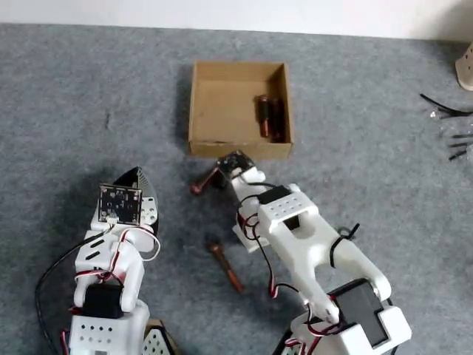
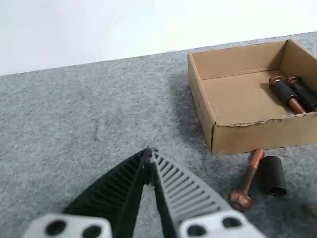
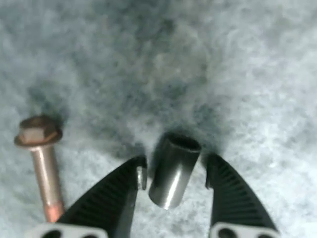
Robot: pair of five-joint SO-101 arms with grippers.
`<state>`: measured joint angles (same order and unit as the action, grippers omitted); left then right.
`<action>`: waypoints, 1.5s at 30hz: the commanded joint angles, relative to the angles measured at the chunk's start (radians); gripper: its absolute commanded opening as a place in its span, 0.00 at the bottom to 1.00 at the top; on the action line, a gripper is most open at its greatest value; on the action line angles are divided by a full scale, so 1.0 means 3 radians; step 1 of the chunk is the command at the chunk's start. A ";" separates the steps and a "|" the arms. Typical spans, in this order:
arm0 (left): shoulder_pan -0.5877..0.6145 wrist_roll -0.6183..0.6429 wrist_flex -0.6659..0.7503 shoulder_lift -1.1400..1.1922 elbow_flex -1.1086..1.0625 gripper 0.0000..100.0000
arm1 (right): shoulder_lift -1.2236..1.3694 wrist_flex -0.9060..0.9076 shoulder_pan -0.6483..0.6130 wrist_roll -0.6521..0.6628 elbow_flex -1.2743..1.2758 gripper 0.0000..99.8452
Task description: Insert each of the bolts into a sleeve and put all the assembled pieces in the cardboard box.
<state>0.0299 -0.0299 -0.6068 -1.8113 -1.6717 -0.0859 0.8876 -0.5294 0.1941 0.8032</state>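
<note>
The cardboard box (image 1: 238,150) sits at the back centre of the grey carpet and holds two bolts in black sleeves (image 1: 269,117) against one wall. Well in front of the box my right gripper (image 3: 176,166) stands open, with a loose black sleeve (image 3: 173,178) lying between its fingers and a gap on each side. A copper bolt (image 3: 42,163) lies beside it on the carpet. A second bolt (image 1: 225,268) lies farther back, close to the box. My left gripper (image 2: 150,153) is shut and empty, left of the box (image 2: 257,134), with the bolt (image 2: 247,181) and sleeve (image 2: 273,174) off to one side.
Black cable ties (image 1: 452,133) lie at the far right, and a pale object (image 1: 465,66) sits at the right edge. Open carpet stretches left of the box and behind it.
</note>
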 commanded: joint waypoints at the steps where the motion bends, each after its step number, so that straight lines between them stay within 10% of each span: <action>1: -0.0013 0.0010 0.0092 -0.0033 0.0008 0.01 | 0.0018 -0.0151 0.0038 -0.0220 0.0033 0.18; 9: -0.0008 0.0010 0.0092 -0.0033 0.0008 0.01 | 0.0023 -0.0207 0.0054 -0.0256 0.0038 0.00; 28: -0.0008 0.0015 0.0036 0.0105 0.0212 0.01 | -0.1890 -0.0437 0.0683 -0.0102 0.0836 0.00; 45: -0.0918 -0.0839 0.0256 0.4115 0.1936 0.10 | -0.3440 -0.0964 0.0841 -0.0082 0.1997 0.00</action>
<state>-0.1695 -0.2325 -0.5439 -0.7342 -1.1838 -1.0787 0.6314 -0.2915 0.1557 1.4032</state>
